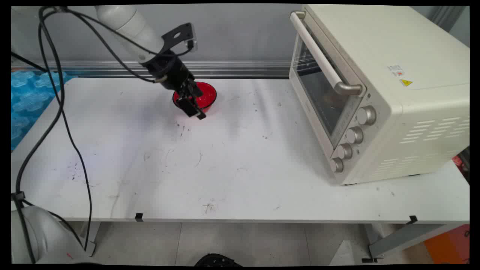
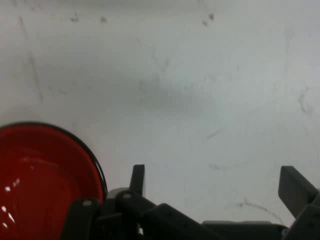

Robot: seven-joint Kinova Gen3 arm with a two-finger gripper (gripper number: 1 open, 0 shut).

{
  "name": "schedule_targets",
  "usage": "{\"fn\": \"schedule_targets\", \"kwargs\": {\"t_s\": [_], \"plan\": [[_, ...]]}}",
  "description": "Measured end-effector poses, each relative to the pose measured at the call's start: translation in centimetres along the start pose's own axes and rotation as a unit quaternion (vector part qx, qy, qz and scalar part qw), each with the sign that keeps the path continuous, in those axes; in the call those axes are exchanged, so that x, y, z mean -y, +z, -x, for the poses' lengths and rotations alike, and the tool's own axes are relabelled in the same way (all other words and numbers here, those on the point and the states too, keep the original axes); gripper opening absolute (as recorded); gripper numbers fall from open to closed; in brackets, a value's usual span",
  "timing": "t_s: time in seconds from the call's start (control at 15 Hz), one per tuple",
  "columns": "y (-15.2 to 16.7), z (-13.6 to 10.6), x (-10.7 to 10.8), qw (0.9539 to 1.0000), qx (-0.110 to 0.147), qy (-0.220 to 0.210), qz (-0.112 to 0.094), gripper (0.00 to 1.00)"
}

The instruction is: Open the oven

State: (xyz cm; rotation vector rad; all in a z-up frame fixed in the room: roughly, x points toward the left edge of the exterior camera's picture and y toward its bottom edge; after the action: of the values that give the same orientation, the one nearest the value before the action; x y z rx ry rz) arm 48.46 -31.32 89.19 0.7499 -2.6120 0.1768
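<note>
A red bowl [image 1: 204, 94] with a dark rim stands on the white table [image 1: 232, 168] toward the back, left of centre. My black gripper [image 1: 195, 109] hangs over the bowl's near rim, fingers pointing down at the table. In the hand view the bowl [image 2: 42, 175] lies at the lower left, empty and glossy inside. The gripper [image 2: 215, 182] is open, its two fingers [image 2: 137, 179] spread wide over bare table just beside the bowl's rim. Nothing is between them.
A cream toaster oven [image 1: 378, 90] with its glass door closed and several knobs stands at the right of the table. Black cables [image 1: 60, 112] hang down at the left. Blue bubble wrap [image 1: 26, 97] lies beyond the table's left edge.
</note>
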Motion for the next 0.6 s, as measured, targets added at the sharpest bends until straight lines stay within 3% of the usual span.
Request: {"fn": "schedule_targets", "kwargs": {"t_s": [0.6], "plan": [[-3.3,-6.2,1.1,0.9991,-0.04,-0.002,-0.014,1.0]]}}
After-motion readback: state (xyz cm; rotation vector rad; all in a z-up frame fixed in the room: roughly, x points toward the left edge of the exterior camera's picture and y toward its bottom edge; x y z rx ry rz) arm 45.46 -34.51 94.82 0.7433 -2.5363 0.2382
